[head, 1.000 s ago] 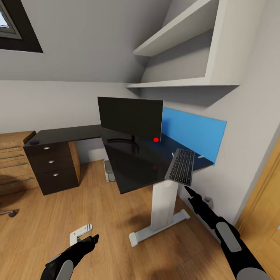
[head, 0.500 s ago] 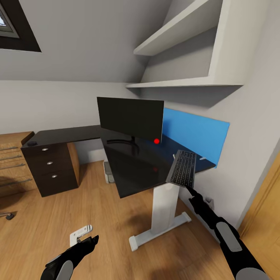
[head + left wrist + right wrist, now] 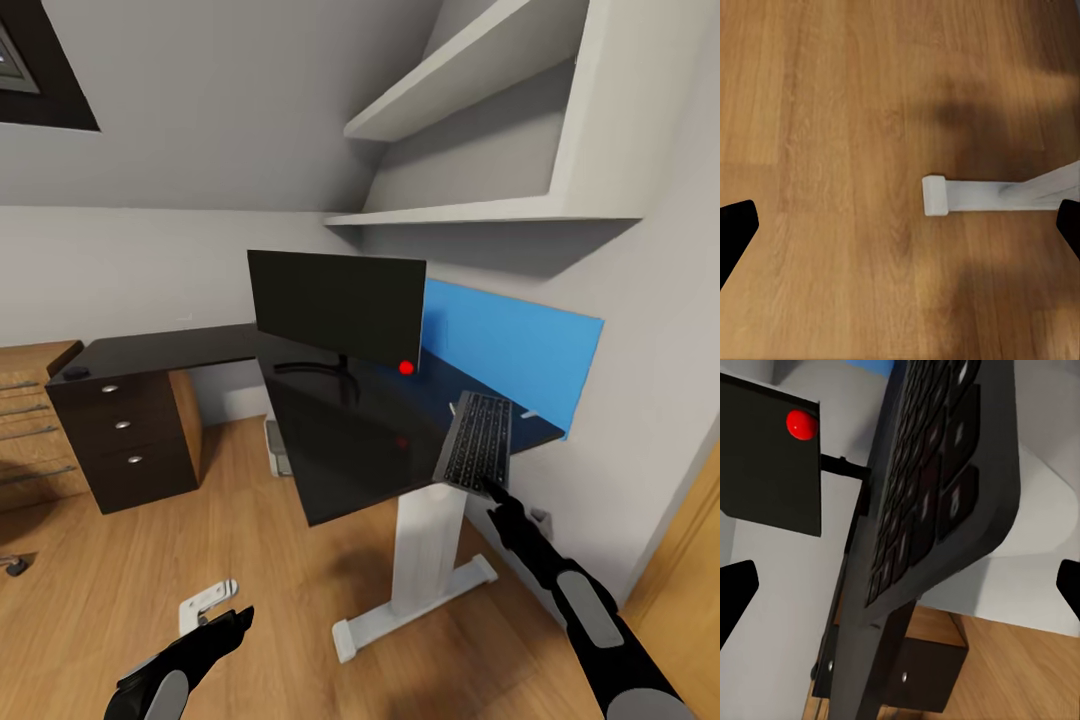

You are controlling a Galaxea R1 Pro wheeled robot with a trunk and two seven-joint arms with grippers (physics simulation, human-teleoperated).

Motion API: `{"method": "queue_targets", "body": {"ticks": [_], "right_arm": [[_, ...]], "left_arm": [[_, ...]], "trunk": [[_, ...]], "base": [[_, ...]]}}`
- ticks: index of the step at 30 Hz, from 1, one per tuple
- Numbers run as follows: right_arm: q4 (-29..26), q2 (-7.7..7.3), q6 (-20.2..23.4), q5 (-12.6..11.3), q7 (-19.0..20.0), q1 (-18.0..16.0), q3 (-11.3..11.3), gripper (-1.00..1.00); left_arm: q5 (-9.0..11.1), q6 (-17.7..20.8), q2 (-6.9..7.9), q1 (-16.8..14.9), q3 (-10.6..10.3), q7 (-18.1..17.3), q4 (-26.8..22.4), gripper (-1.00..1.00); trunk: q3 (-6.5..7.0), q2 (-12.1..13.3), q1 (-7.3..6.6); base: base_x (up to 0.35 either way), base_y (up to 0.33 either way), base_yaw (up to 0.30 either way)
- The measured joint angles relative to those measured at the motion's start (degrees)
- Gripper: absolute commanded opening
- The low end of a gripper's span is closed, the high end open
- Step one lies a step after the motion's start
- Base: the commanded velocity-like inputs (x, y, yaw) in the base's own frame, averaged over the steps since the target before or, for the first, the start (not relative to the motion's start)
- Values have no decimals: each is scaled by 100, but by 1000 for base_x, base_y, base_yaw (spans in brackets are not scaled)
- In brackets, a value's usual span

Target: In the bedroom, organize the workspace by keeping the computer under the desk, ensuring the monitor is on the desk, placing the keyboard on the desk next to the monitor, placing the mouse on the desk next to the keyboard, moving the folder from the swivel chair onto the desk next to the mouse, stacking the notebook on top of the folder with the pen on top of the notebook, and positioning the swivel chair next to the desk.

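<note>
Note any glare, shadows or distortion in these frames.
Head view: wide-angle stretch at the edges; the glossy desk mirrors the monitor's red dot. Left wrist view: soft, diffuse shadows on the wood floor. Right wrist view: the keyboard looms close, strongly foreshortened.

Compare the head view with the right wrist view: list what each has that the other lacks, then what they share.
Head view alone: the blue panel behind the desk, wall shelves, the white desk leg, the left gripper low over the floor.

Right wrist view alone: a close look at the keyboard's keys and the underside of its frame.

Both: the keyboard, the monitor with its red dot, and the black drawers.
</note>
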Motion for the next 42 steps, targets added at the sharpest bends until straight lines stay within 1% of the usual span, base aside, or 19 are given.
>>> {"method": "queue_targets", "body": {"ticks": [8,16,19,24,25,31,42], "right_arm": [[1,1,-4,0,1,0,-1,100],[0,-1,-1,-2,0,0,-34,100],[0,-1,-2,-6,0,0,-94,100],[0,-2,-4,-5,0,0,-295,100],[0,-2,-4,-4,0,0,-304,100],[0,-1,-135,1,-1,0,-331,100],[0,-1,-172,3,-2,0,-325,100]], "left_arm": [[3,1,1,0,0,2,3,100],[9,6,1,0,0,3,4,100],[5,5,1,0,0,3,31,100],[1,3,-1,0,0,3,62,100],[1,3,0,0,0,3,62,100],[1,3,-5,0,-1,2,67,100],[1,3,-8,0,-1,0,73,100]], "trunk": [[0,0,0],[0,0,1],[0,0,1],[0,0,1],[0,0,1],[0,0,1],[0,0,1]], "base": [[97,90,0],[17,17,0],[2,2,0],[0,0,0],[0,0,0],[0,0,0],[0,0,0]]}}
